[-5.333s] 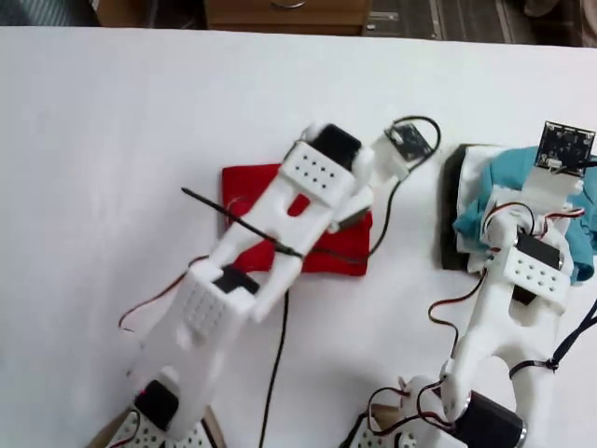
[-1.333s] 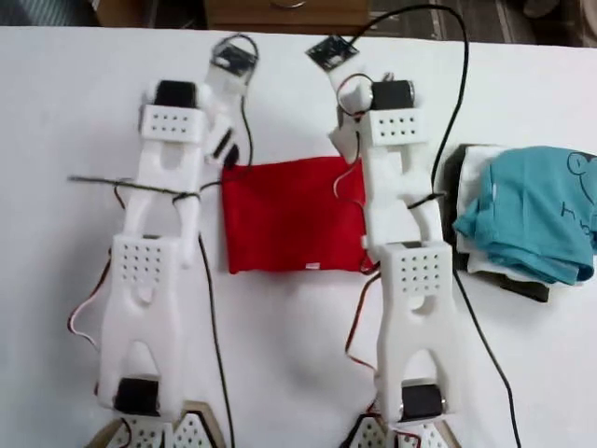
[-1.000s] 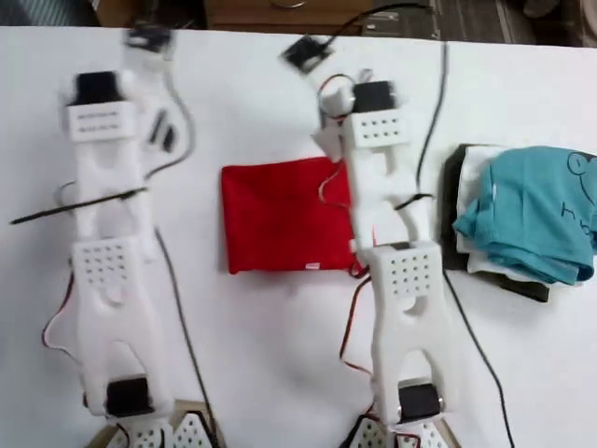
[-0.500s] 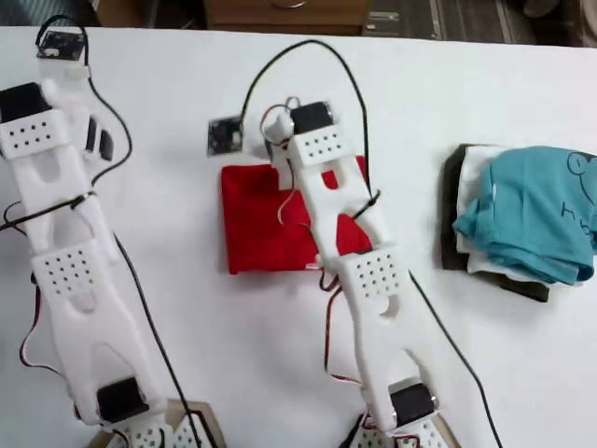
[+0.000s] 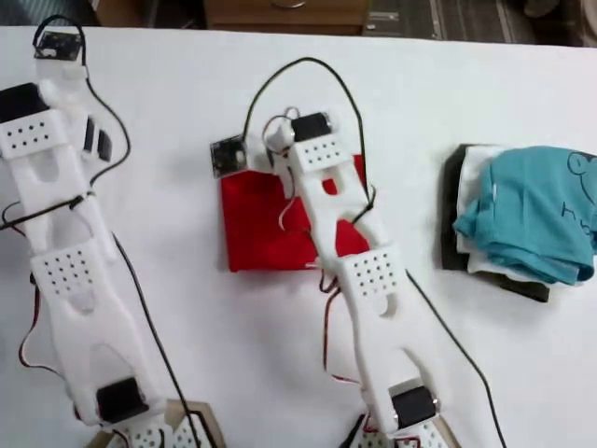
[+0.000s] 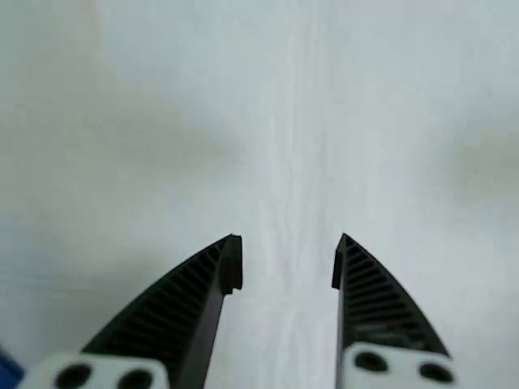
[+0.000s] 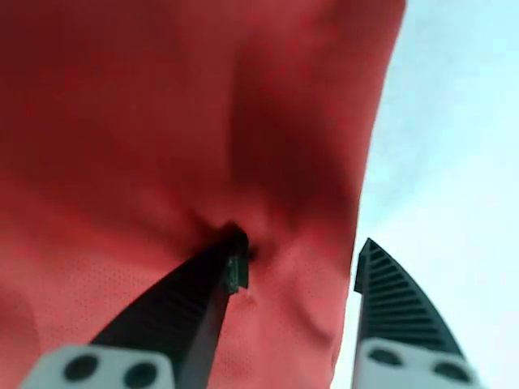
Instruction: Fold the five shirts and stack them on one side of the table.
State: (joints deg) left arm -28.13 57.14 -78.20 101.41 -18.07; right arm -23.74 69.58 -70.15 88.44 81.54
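On red shirt, right fingers apart

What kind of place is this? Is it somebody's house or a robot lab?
Probably a robot lab or workshop. The white left arm and right arm, trailing loose wires, stand at a plain white table with a folded red shirt and a pile of shirts on it.

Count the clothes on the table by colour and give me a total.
Red shirt: 1
Teal shirt: 1
White garment: 1
Black garment: 1
Total: 4 that can be seen; the last three lie in one pile.
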